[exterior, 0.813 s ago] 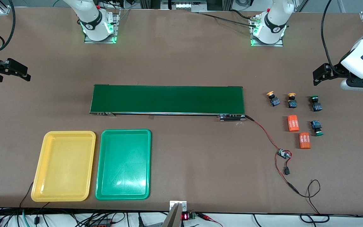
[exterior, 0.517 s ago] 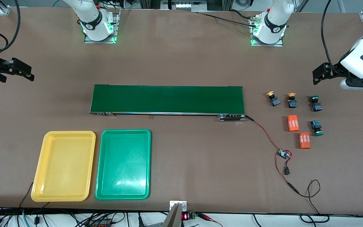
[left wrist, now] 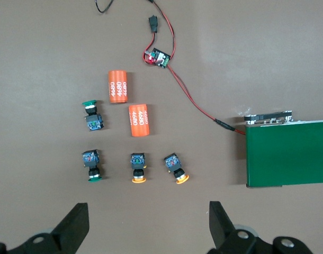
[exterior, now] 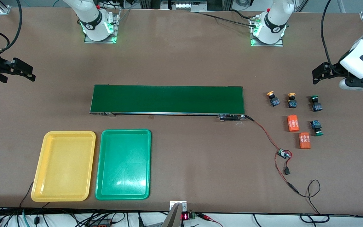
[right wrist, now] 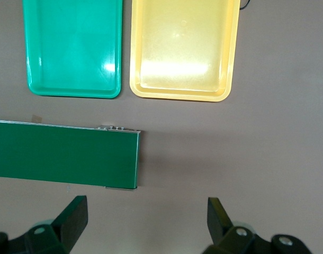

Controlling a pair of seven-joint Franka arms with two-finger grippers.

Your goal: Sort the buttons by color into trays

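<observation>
Left hand [left wrist: 145, 227]: released, fingers spread wide, holding nothing; hangs over bare worktop [exterior: 184, 56] at the left arm's end, just beside the button cluster.
Right hand [right wrist: 145, 225]: released, fingers spread wide, holding nothing; hangs over bare worktop at the right arm's end, near the conveyor belt's end.
Yellow-capped buttons [exterior: 273, 98]: two, side by side on the worktop, close to the left hand, between it and the belt's wired end.
Green-capped buttons [exterior: 315, 103]: two; one in the same row as the yellow pair, directly below the left hand in the front view; the other [exterior: 316, 127] farther from that hand, nearer the front camera.
Orange cylinders [exterior: 293, 123]: two, white print, lying beside the second green-capped button.
Yellow tray [exterior: 43, 189]: on the worktop, nearer the front camera than the right hand, holding no buttons.
Green tray [exterior: 123, 196]: just beside the yellow tray, holding no buttons.
Conveyor belt [exterior: 167, 99]: long, dark green, between the two hands.
Circuit board [exterior: 284, 154]: on red-black wires running from the belt.
</observation>
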